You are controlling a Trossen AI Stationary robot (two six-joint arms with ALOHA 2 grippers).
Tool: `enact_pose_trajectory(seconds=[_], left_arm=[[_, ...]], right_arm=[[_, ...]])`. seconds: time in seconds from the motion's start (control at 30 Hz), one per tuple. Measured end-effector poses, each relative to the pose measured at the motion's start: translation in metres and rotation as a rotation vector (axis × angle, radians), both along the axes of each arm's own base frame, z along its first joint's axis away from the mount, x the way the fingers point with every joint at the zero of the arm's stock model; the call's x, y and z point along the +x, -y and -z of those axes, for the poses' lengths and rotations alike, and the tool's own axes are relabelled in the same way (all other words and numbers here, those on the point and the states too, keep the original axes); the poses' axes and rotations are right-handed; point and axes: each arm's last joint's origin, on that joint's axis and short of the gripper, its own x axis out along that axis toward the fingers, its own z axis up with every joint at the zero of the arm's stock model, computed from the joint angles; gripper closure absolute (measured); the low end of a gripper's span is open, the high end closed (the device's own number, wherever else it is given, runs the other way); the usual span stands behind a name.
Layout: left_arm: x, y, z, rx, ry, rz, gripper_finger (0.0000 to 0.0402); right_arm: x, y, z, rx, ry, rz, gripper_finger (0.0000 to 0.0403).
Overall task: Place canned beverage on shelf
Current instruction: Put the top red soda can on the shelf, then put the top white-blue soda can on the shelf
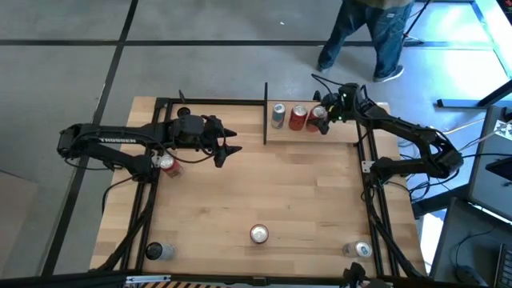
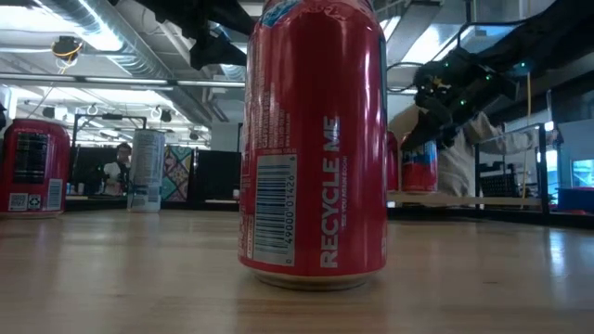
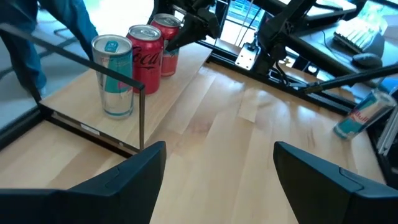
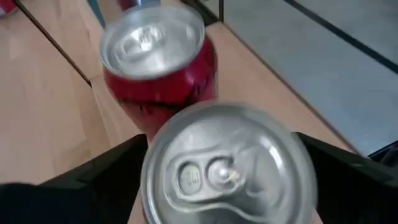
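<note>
The shelf (image 1: pixel 340 134) is a small light-wood board with black posts at the table's far right. A silver can (image 1: pixel 278 116) and a red can (image 1: pixel 298 118) stand upright on it. My right gripper (image 1: pixel 322 118) is open around a second red can (image 4: pixel 227 168) just right of them; it also shows in the low view (image 2: pixel 419 167). My left gripper (image 1: pixel 228 144) is open and empty above the table, left of the shelf, its fingers (image 3: pixel 143 168) pointing toward it. My right gripper has the red can's top between its two open fingers (image 4: pixel 106 180), one on each side. The fingers come from above, pointing down. The can is upright, its base at the shelf board (image 2: pixel 483 197); whether it rests there I cannot tell.
A red can (image 1: pixel 258 234) stands at the table's near middle and fills the low view (image 2: pixel 311 139). Another red can (image 1: pixel 166 166) stands under my left arm. Cans stand at the near left (image 1: pixel 156 251) and near right (image 1: pixel 362 250). A person (image 1: pixel 368 36) stands beyond the far edge.
</note>
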Motion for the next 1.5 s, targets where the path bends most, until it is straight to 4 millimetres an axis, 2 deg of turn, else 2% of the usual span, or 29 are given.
enact_pose_trajectory(seconds=[0.13, 0.2, 0.37, 0.53, 0.67, 0.8, 0.93, 1.1, 1.3, 1.4, 1.5], left_arm=[[-0.001, 0.000, -0.002, 0.054, -0.018, 0.024, 0.0108], [-0.001, -0.001, -0.009, 0.071, -0.004, 0.027, 0.0108], [-0.008, 0.000, -0.028, 0.068, -0.035, 0.027, 0.0108], [-0.018, 0.003, -0.041, 0.045, -0.140, 0.098, 0.0108], [-0.032, 0.008, -0.049, -0.018, -0.268, 0.129, 0.0108], [-0.053, 0.013, -0.061, -0.060, -0.387, 0.127, 0.0108], [-0.071, 0.014, -0.066, -0.100, -0.481, 0.044, 0.0108], [-0.085, 0.015, -0.072, -0.130, -0.455, -0.021, 0.0108], [-0.083, 0.014, -0.072, -0.175, -0.437, -0.061, 0.0103], [-0.078, 0.014, -0.068, -0.200, -0.463, -0.030, 0.0083], [-0.069, 0.010, -0.063, -0.228, -0.493, -0.036, 0.0056]], right_arm=[[-0.002, -0.003, -0.028, -0.015, 0.010, 0.002, 0.0040], [-0.005, -0.007, -0.044, 0.009, 0.011, 0.015, 0.0043], [0.000, -0.031, -0.089, 0.020, 0.022, 0.019, 0.0044], [0.023, -0.065, -0.139, 0.046, 0.180, -0.049, 0.0044], [0.050, -0.099, -0.158, 0.076, 0.278, -0.110, 0.0044], [0.068, -0.131, -0.161, 0.085, 0.323, -0.137, 0.0043], [0.083, -0.153, -0.151, 0.103, 0.265, -0.172, 0.0043], [0.099, -0.173, -0.137, 0.120, 0.191, -0.250, 0.0043], [0.118, -0.193, -0.118, 0.131, 0.102, -0.336, 0.0043], [0.126, -0.200, -0.111, 0.134, 0.084, -0.365, 0.0043], [0.130, -0.202, -0.115, 0.210, 0.104, -0.407, 0.0043]])
